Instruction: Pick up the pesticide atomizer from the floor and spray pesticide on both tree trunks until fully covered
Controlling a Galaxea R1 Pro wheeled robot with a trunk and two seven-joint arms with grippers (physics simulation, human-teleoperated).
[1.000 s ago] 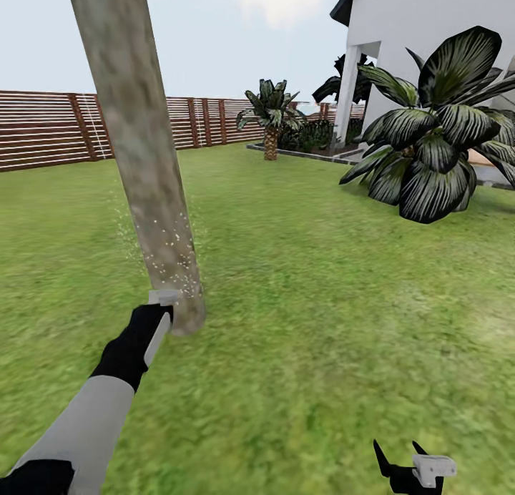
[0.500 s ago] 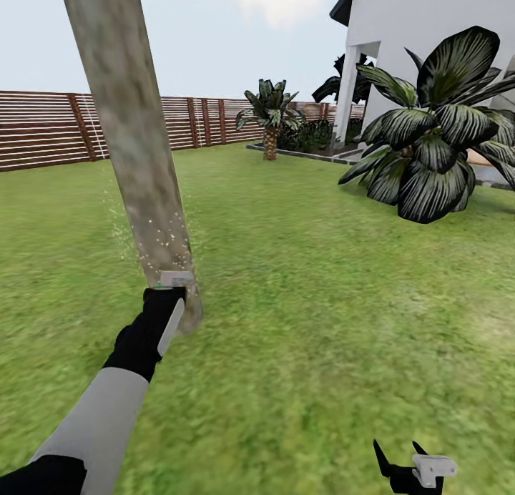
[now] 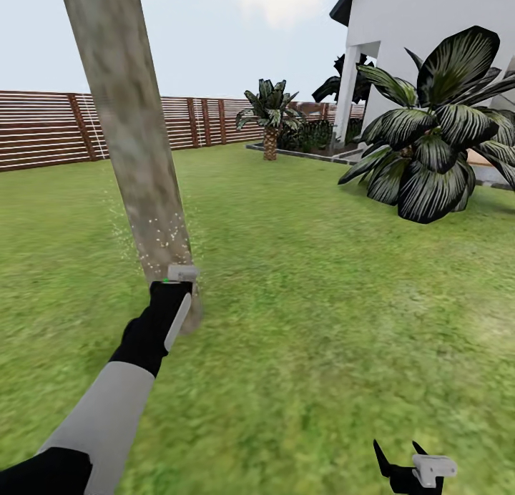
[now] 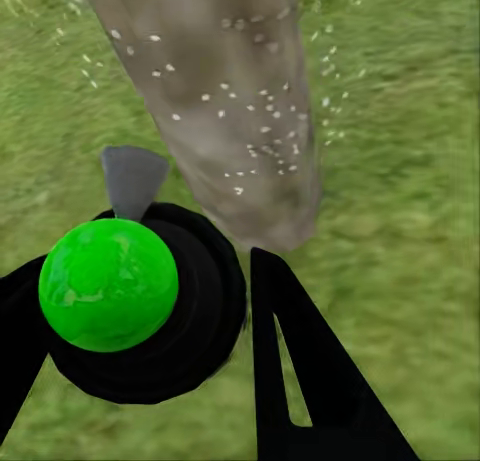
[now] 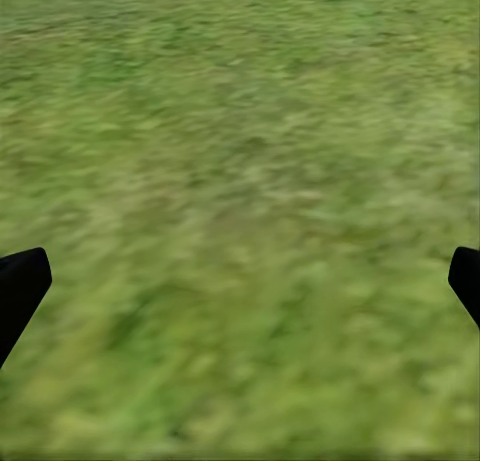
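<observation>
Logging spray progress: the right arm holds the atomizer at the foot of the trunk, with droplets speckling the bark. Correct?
Not quite: the left gripper holds the atomizer, as the left wrist view shows; the right gripper hangs open over the grass. The rest stands: it is at the foot of the trunk, with droplets speckling the bark.

Head and left wrist views: trunk (image 3: 136, 144) close
</observation>
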